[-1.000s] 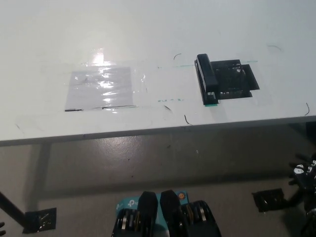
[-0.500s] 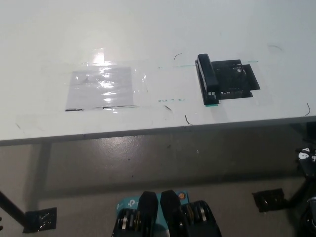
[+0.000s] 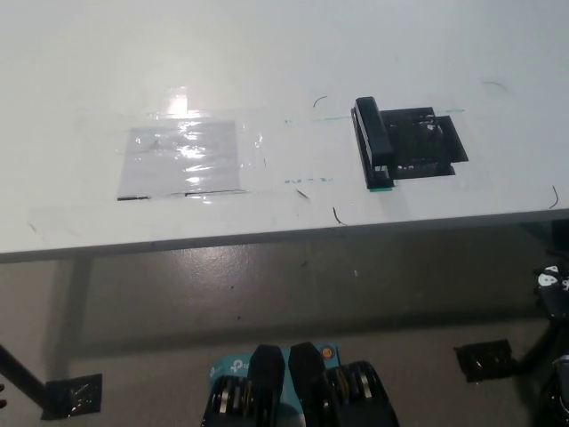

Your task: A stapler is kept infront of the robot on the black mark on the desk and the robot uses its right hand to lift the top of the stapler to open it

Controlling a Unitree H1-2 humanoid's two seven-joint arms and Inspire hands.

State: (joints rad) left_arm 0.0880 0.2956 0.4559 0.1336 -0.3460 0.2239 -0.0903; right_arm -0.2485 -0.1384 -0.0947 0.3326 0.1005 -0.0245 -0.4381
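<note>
A black stapler (image 3: 373, 142) lies closed on the white desk (image 3: 267, 53), lengthwise toward me, with a green tip at its near end. It rests along the left side of a black mark (image 3: 428, 145) taped to the desk. Only a small black part of my right hand (image 3: 554, 283) shows at the picture's right edge. It is below the desk's front edge, far from the stapler, and too little of it shows to read its state. My left hand is out of the picture.
A shiny clear sheet (image 3: 182, 158) is taped flat on the desk's left half. The desk's front edge (image 3: 267, 238) runs across the middle of the picture, with grey floor below. Black tape patches (image 3: 484, 360) lie on the floor.
My right hand has drawn back toward the right edge, so less of it shows than a second ago. The stapler has not moved.
</note>
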